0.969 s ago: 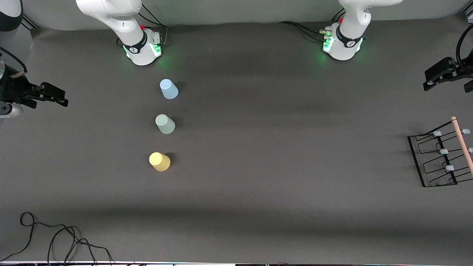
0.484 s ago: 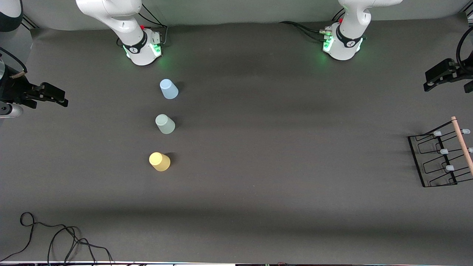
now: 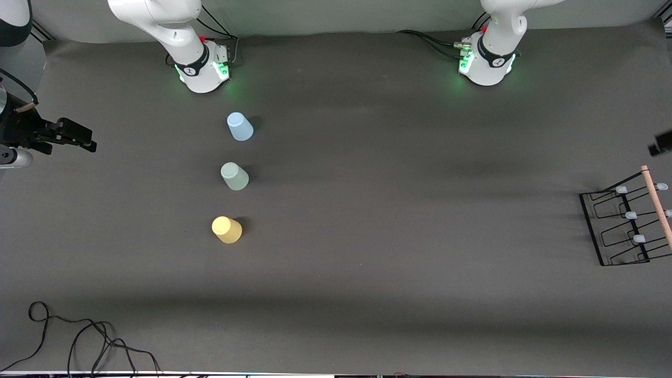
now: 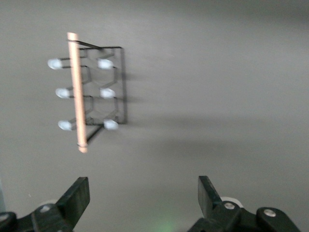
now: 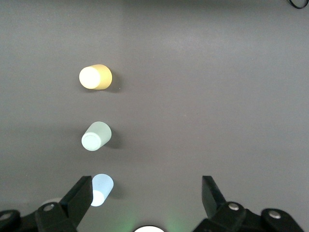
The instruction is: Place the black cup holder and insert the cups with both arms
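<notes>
The black cup holder (image 3: 622,223) stands on the table at the left arm's end, its wooden rod handle (image 3: 658,207) on top; it also shows in the left wrist view (image 4: 91,92). Three cups stand upside down in a row near the right arm's base: light blue (image 3: 240,126), grey-green (image 3: 234,176), and yellow (image 3: 227,229) nearest the front camera. The right wrist view shows the blue (image 5: 102,188), grey-green (image 5: 96,136) and yellow (image 5: 95,77) cups. My left gripper (image 4: 143,193) is open and empty, high above the table near the holder. My right gripper (image 5: 146,193) is open and empty, high up, apart from the cups.
Black cables (image 3: 79,336) lie at the table's front edge toward the right arm's end. The dark mat (image 3: 399,210) spreads bare between the cups and the holder. Only a black bit of my left gripper (image 3: 660,143) shows at the front view's edge.
My left gripper has moved toward the table's end and has nearly left the front view. The right arm, cups and holder have not moved.
</notes>
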`<state>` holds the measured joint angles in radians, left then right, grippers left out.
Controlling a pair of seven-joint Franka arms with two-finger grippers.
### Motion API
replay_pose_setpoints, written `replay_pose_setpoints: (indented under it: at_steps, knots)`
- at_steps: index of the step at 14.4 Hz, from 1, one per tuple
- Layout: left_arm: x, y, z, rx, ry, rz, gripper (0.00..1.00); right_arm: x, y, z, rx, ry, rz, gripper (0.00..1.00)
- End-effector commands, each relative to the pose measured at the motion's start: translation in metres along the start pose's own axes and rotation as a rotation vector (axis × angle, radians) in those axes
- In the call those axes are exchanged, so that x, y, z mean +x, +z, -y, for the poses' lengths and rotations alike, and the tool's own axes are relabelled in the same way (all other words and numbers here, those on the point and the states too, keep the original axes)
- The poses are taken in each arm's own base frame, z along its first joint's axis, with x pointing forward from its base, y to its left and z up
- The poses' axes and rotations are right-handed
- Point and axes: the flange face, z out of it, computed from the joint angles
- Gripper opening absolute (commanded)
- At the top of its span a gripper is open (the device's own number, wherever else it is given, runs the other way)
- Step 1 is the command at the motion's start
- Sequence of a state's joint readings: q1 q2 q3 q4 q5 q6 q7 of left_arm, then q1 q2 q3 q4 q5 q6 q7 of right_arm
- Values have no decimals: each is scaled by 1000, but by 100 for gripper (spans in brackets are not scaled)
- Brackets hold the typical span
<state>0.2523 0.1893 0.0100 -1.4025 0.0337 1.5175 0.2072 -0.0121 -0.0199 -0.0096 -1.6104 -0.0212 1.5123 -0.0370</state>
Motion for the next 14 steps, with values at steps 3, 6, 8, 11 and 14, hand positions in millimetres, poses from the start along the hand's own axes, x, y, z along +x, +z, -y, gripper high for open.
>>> replay_pose_setpoints:
  at_steps: [3,6,8,11,14]
  knots:
    - [35,73,110,23,80,-58,99,0,-2,-2,-9,-16,0,100]
    - [48,138,129,28,63,-76,95,0,-2,-1,-9,-18,0,100]
    - [50,180,138,26,52,-73,95,0,-2,-1,-11,-18,1,100]
    - [51,219,145,11,44,-44,90,0,-2,-1,-9,-18,0,100]
    - [51,222,139,3,50,-26,65,0,-2,-2,-9,-16,0,100]
